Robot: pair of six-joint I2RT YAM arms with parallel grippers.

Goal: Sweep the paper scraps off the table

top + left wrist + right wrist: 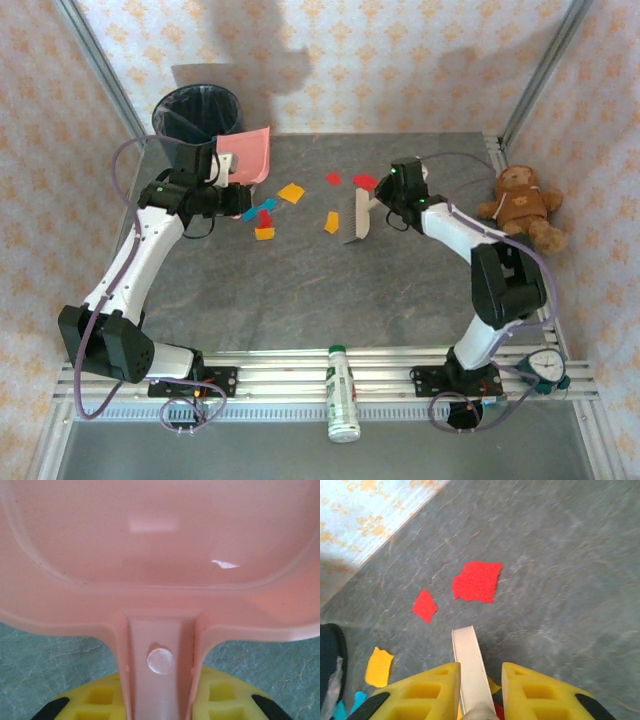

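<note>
Arms: 2. Pincers: 2, both loaded.

Left pincer (160,700): narrow, clamped on the handle of 1 pink dustpan (250,155), yellow pads on either side of the handle in the left wrist view. The dustpan sits at the far left of the tabletop (320,300), just in front of 1 dark round bin (197,115). Cannot tell whether its lip touches the surface.

Right pincer (480,680): narrow, gripping the cream handle of 1 brush (357,215). The brush head stands at mid-tabletop, far side, well apart from the dustpan.

Paper scraps (291,192), top view count: at least 7, all lying flat on the tabletop, most of them between dustpan and brush.
- red: 3 (2 just beyond the brush, 1 in the cluster near the dustpan)
- orange/yellow: 3 (1 by the dustpan lip, 1 just left of the brush, 1 in the cluster)
- teal: 1, possibly 2 pieces overlapping; cannot tell.

Right wrist view: 2 red scraps ahead of the brush handle, one larger than the other, not touching; 1 yellow piece to the left; teal bits at the bottom left corner.

Other items: 1 teddy bear (522,205) at the right edge, 1 bottle (343,392) lying on the near rail.
</note>
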